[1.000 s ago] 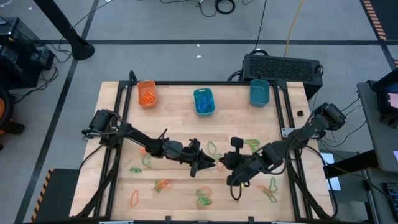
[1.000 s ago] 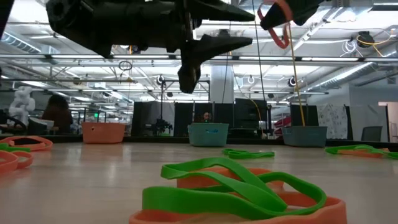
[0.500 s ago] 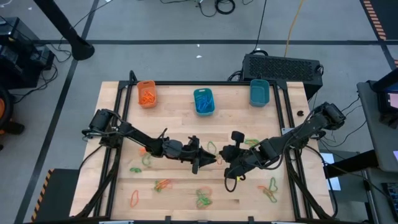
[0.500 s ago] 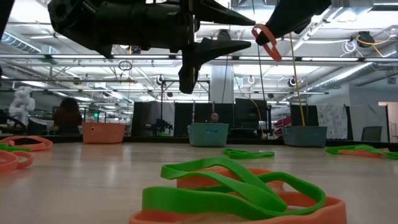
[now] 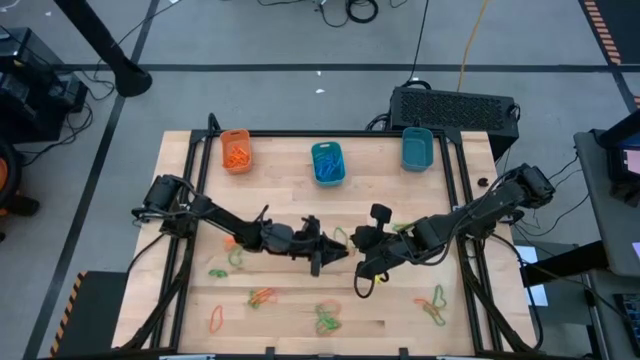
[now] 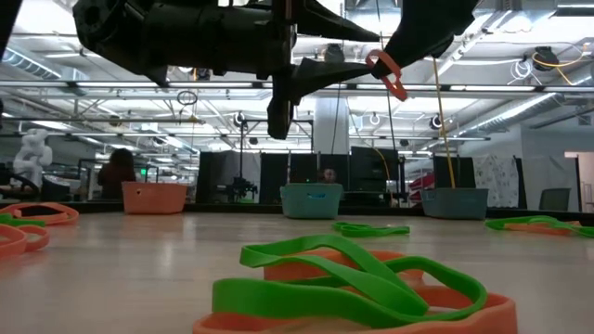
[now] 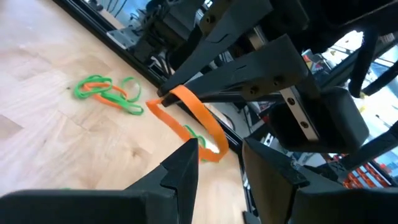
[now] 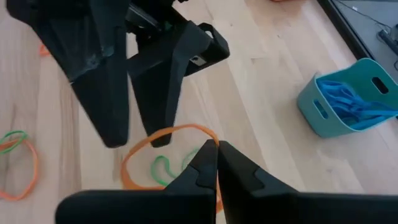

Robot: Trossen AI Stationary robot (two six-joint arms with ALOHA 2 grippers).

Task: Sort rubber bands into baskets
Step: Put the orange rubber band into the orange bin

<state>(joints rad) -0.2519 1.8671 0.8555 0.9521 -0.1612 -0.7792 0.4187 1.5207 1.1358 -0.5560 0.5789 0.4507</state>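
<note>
My right gripper [image 8: 214,155] is shut on an orange rubber band [image 8: 165,155] and holds it above the table's middle [image 5: 362,278]. My left gripper [image 7: 221,149] stands open and level just to its left [image 5: 333,258], pointing at the band. One of its fingers [image 8: 158,118] reaches to the loop. At the far edge stand an orange basket [image 5: 236,150] and two teal baskets [image 5: 327,162] [image 5: 416,148]. Loose green and orange rubber bands [image 5: 327,318] lie flat on the wood. My right gripper pinches the band's rim [image 8: 208,138] between its two fingertips, slanting down from the table's right. The band [image 6: 385,74] hangs below the fingers as an open loop, clear of the table. My left gripper has one fingertip [image 7: 189,148] at the loop's lower part; whether it touches I cannot tell.
More loose bands lie near the front [image 5: 262,296] [image 5: 215,320], at the right [image 5: 432,305] and between the arms [image 5: 405,232]. A black box [image 5: 455,105] sits behind the far right edge. A person shows in the room beyond the table [image 6: 119,167].
My right gripper has carried the orange band toward the table's far edge, closing on my left gripper's fingers. The band has stayed hanging clear of the table.
</note>
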